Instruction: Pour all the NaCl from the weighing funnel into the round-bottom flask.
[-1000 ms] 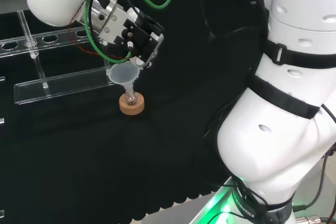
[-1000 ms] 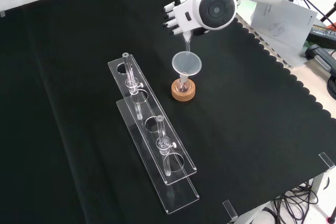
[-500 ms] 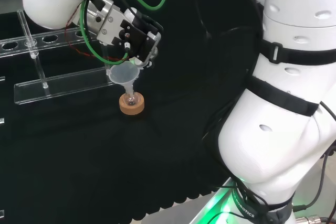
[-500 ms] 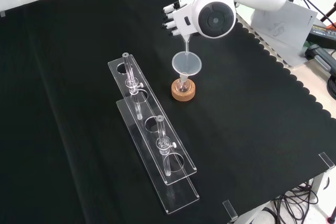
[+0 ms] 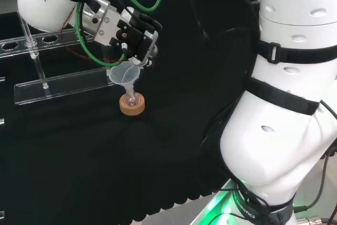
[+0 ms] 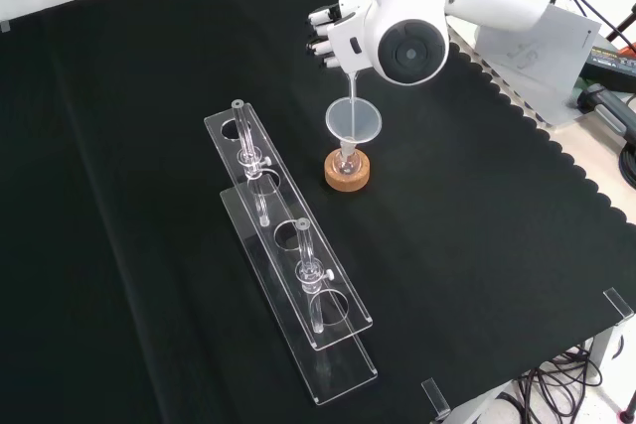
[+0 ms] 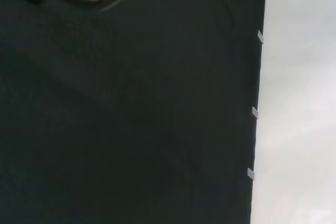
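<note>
Black cloth [image 6: 149, 146] covers the whole bench, wrinkled a little in places, and its scalloped edge runs along the right side of the front view, where a pale floor, a sheet of paper [image 6: 532, 42] and some cables [image 6: 621, 161] lie beyond it. In the wrist view the same cloth ends at a straight edge against a pale grey surface.

Near the middle of the cloth a small round flask [image 6: 347, 160] sits upright in a cork ring [image 6: 347, 172]. A clear plastic funnel [image 6: 354, 121] stands with its spout in the flask's neck. Above it the hand [image 5: 134, 38] hangs with its fingers curled inward, and a thin clear stem runs from them straight down to the funnel's bowl in the front view. That stem looks like part of the weighing funnel, yet I cannot make out its shape inside the hand, nor any salt in it or in the flask.

To the left of the flask in the front view lies a long clear rack [image 6: 288, 265] with round holes, and two thin glass pieces stand in it. In the head view the rack [image 5: 58, 85] lies farther off, close behind the cork ring [image 5: 131, 105]. The arm's big white links [image 5: 284, 104] crowd the right of that view, with a green light glowing at the base.
</note>
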Controlling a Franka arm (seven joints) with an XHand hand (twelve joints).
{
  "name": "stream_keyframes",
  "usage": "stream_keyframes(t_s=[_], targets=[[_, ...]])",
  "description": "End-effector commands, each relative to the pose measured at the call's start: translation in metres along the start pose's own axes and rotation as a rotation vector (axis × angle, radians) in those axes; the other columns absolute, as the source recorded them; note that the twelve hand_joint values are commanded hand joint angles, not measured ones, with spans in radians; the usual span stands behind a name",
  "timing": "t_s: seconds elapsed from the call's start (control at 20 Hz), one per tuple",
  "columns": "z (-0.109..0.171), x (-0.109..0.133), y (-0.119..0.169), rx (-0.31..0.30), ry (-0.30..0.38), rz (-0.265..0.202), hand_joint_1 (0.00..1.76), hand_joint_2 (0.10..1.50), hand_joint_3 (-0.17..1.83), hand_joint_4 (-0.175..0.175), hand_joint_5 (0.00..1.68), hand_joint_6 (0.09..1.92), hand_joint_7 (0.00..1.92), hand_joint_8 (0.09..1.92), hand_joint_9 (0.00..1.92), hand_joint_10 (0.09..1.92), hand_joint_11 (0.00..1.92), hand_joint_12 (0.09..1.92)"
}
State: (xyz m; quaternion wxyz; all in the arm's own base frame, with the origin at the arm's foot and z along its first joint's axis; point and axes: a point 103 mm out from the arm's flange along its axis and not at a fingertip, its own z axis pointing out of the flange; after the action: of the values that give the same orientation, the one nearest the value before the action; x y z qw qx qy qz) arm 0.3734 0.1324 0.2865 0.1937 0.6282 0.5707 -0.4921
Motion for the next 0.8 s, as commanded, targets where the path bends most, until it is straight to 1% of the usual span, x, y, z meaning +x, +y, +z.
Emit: stream_keyframes(t_s=[0.05,0.3,0.7,0.8], targets=[[-0.0001,-0.0011,0.0016,0.002,-0.03,0.01,1.09,0.74,0.58,0.175,1.15,0.86,0.59,0.69,0.93,0.37,0.79,1.05],[-0.0015,-0.0019,0.0021,0.015,-0.048,0.015,1.09,0.74,0.58,0.175,1.15,0.86,0.59,0.69,0.93,0.37,0.79,1.05],[-0.0073,-0.0007,0.0007,0.01,-0.083,0.024,1.09,0.74,0.59,0.175,1.15,0.86,0.59,0.69,0.93,0.37,0.78,1.05],[-0.0092,0.0,0.0003,0.017,-0.093,0.027,1.09,0.74,0.59,0.175,1.15,0.86,0.59,0.69,0.93,0.37,0.78,1.05]])
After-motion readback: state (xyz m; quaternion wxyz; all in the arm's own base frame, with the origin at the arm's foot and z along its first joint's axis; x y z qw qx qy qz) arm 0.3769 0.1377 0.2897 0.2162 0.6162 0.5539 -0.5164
